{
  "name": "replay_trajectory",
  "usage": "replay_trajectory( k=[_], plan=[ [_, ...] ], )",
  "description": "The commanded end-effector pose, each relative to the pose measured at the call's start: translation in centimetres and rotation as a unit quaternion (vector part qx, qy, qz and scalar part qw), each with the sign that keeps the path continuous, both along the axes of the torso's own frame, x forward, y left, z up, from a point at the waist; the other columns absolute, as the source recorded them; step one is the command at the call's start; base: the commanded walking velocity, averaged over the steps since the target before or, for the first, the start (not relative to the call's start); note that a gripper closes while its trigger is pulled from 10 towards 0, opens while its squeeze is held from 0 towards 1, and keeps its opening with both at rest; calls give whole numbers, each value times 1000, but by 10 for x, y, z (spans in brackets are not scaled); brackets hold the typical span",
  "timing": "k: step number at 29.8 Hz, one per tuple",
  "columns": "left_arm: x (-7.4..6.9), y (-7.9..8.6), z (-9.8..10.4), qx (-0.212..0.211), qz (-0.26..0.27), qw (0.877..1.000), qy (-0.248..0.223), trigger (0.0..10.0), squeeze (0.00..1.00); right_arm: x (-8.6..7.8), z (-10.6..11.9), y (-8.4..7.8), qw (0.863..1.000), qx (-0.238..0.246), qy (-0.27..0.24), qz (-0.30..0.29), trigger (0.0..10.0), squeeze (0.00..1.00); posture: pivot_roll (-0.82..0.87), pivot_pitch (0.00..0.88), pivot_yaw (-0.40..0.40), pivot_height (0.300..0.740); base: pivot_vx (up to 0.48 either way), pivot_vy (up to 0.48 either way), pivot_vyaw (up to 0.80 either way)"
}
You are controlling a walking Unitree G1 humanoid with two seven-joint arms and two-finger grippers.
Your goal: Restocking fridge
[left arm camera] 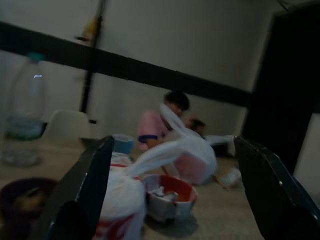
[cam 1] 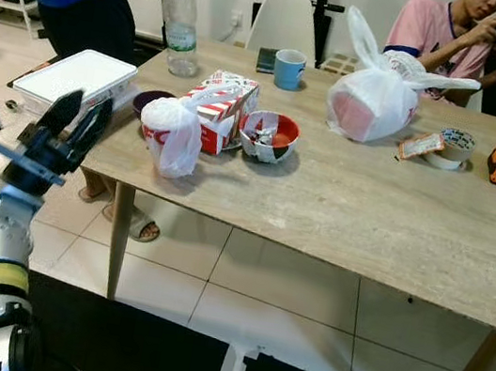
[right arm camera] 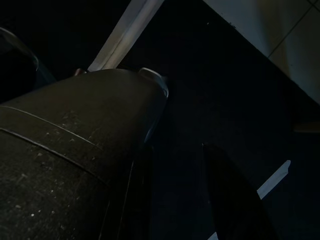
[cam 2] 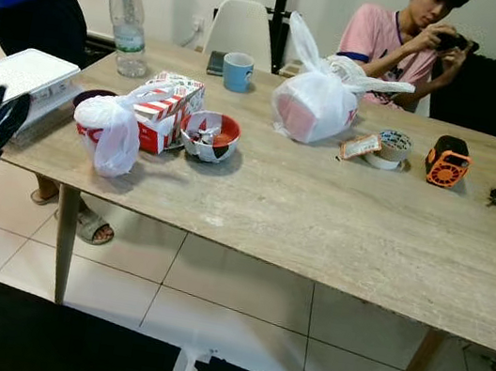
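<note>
Left gripper (cam 1: 75,123): fingers apart, raised off table's (cam 1: 339,210) left edge | small tied bag (cam 1: 172,135): near left front corner, red-printed tub inside | bowl (cam 1: 270,136): crumpled wrappers inside | large bag (cam 1: 376,100): far edge, red-pink container inside | right gripper (right arm camera: 175,195): hanging idle, fingers apart.

I had the left arm raised in front — its left gripper (cam 1: 76,122) tilted upward, fingers spread apart. The right arm hung idle in the dark.

Wooden table (cam 1: 339,210): bottle (cam 1: 180,12), mug (cam 1: 288,69), bags (cam 1: 377,98), bowl (cam 1: 269,136).
</note>
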State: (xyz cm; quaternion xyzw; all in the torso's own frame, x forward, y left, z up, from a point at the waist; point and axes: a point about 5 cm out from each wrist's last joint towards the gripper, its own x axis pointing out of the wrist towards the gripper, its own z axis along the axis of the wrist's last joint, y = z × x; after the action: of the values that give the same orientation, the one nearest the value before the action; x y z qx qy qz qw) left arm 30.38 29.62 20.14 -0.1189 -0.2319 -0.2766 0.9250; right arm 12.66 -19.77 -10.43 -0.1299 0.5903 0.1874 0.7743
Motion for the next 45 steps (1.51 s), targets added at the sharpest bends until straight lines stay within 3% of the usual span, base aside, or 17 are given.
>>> replay_trajectory(
  k=[1,3,9,13,17,20,22,27,30,32,34,36,37,41,45],
  plan=[
    [0,-10,7,77,-18,997,4,10000,0,-1,-1,8,1000,18,8,8,10000,0,2,0,22,740,0,0,0],
    [5,-24,4,183,-8,983,24,10000,0,4,0,10,1000,23,6,8,10000,0,0,0,25,740,0,0,0],
    [12,-24,4,257,36,965,32,10000,0,7,1,15,999,30,7,12,10000,0,0,0,31,740,0,0,0],
    [17,-20,8,258,76,963,27,10000,0,9,1,19,999,34,9,14,10000,0,0,0,34,740,0,0,0],
    [25,-19,16,230,114,966,22,10000,0,11,2,22,999,35,10,18,10000,0,-3,0,37,740,0,0,0],
    [29,-21,22,222,131,966,18,10000,0,12,2,23,999,35,11,20,10000,0,-4,0,39,740,0,0,0],
    [34,-25,31,192,125,973,11,10000,0,11,2,21,999,29,14,23,10000,0,-3,0,37,740,0,0,0],
    [46,-23,40,196,143,970,21,10000,0,5,1,13,999,22,15,28,10000,0,-16,0,37,740,0,0,0],
    [52,-22,45,215,150,964,31,10000,0,-8,-1,-4,1000,13,14,20,10000,0,-32,43,35,740,0,0,0],
    [54,-21,46,221,152,963,32,10000,0,-11,-1,-7,1000,11,15,19,10000,0,-32,43,35,740,0,0,0],
    [55,-20,55,245,152,957,20,10000,0,-26,-3,-17,1000,0,23,3,10000,0,-39,88,30,740,0,0,0],
    [58,-17,84,277,155,948,-6,10000,0,-46,-4,-31,999,-6,34,-16,10000,0,-50,134,24,740,0,0,0],
    [58,-17,84,277,155,948,-6,10000,0,-46,-4,-31,999,-6,34,-16,10000,0,-50,134,24,740,0,0,0],
    [62,-17,116,319,152,935,-35,10000,0,-64,-4,-44,998,-20,46,-23,10000,0,-62,165,29,740,0,0,0],
    [63,-19,124,336,148,929,-41,10000,0,-70,-5,-46,998,-22,51,-20,10000,0,-70,181,30,740,0,0,0]
  ],
)
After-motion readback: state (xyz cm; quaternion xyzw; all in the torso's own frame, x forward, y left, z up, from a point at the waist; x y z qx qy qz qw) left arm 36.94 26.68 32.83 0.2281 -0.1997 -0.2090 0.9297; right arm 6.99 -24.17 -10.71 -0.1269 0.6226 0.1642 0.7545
